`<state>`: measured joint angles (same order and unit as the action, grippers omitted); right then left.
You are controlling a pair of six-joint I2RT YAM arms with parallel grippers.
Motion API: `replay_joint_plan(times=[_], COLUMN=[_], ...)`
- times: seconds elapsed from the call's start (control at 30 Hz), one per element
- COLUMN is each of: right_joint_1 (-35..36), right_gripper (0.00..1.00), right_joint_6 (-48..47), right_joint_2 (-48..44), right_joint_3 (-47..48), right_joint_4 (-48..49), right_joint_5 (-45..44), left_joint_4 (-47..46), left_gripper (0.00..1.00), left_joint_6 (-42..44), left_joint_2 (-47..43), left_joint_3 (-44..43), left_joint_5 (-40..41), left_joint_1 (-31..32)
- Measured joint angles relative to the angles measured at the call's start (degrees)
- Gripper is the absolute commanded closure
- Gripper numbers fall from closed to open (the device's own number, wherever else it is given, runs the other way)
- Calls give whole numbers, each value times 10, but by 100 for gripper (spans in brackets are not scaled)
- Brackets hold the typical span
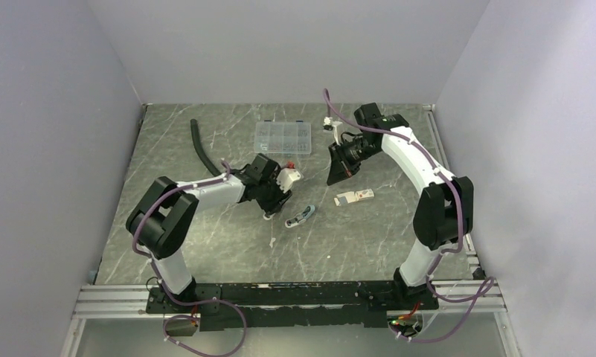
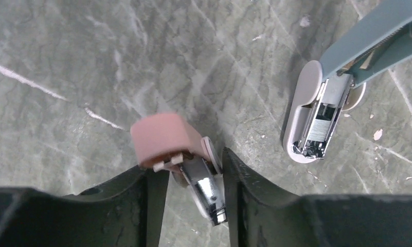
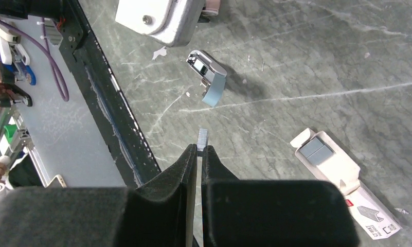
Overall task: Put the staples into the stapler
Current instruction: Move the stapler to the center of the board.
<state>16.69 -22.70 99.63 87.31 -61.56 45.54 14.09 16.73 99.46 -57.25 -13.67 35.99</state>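
Although the overhead view takes in the whole grey marbled table, the left arm and the right arm each hide their own fingertips from above, so the grips can only be read in the wrist views. A black hose curves along the far left of the table, and a clear compartment box lies at the back between the arms; its contents are too small to make out.

Near the right arm lies an open white carton with grey blocks of spare staples in its tray. Its printed flap lies just inside the frame's lower edge.

The blue-grey stapler lies on the table between the two grippers with its top swung up and the metal channel exposed. The frame edge crops its raised arm.

The left gripper straddles the pink stapler, with a dark finger close on either side of its metal part. The pink body is blurred and its lower end shows between the fingers, but I cannot tell whether they press it or merely flank it.

The right gripper hangs above the table with its jaws nearly together, pinching the staples. Only the upper end of the short ribbed grey strip shows above the fingertips.
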Motion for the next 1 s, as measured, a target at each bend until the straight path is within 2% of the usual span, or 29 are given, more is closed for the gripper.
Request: replay_joint_plan(times=[0.13, 0.2, 0.5, 0.67, 0.83, 0.93, 1.0], right_joint_1=[-9, -13, -21, -20, -20, -20, -19], right_gripper=[100, 100, 100, 100, 100, 100, 100], right_joint_6=[0, 0, -1, -2, 5, 12, 16], right_joint_2=[-4, -5, -11, -11, -11, -10, -9], right_joint_3=[-15, -19, -25, -25, -25, -25, -25], right_joint_4=[4, 4, 5, 5, 16, 22, 26], right_joint_5=[0, 0, 8, 18, 34, 44, 45], left_joint_4=[-1, 0, 63, 78, 81, 80, 79], left_gripper=[73, 76, 77, 70, 58, 45, 29], left_joint_6=[16, 27, 85, 110, 111, 111, 111], left_joint_2=[5, 4, -42, -61, -61, -61, -61], left_joint_3=[0, 0, 25, 41, 55, 55, 55], left_joint_5=[-5, -16, -86, -105, -103, -99, -94], left_joint_1=[9, 11, 18, 36, 64, 72, 75])
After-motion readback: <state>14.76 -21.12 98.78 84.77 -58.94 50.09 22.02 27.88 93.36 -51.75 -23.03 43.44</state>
